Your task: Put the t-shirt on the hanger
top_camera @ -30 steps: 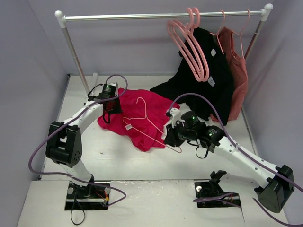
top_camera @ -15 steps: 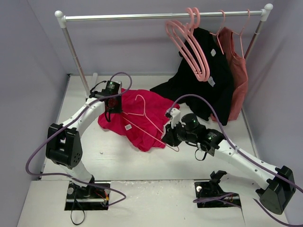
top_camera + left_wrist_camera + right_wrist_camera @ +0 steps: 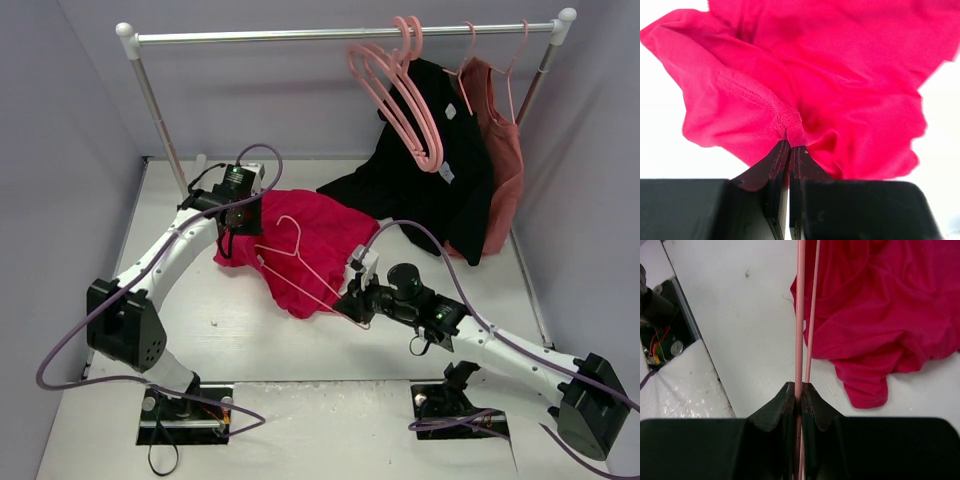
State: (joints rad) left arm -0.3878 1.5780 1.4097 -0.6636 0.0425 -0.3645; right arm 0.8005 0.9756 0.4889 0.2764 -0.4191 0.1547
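White table point(image 3: 250, 340), matte. Carries the crumpled t-shirt point(image 3: 320, 240) at centre, spreading toward 10 o'clock. Takes the trailing hem of a black shirt point(image 3: 370, 185) at 1 o'clock. Bears a rack post point(image 3: 160, 120) at 11 o'clock and a small dark speck point(image 3: 213, 323) at 8 o'clock.
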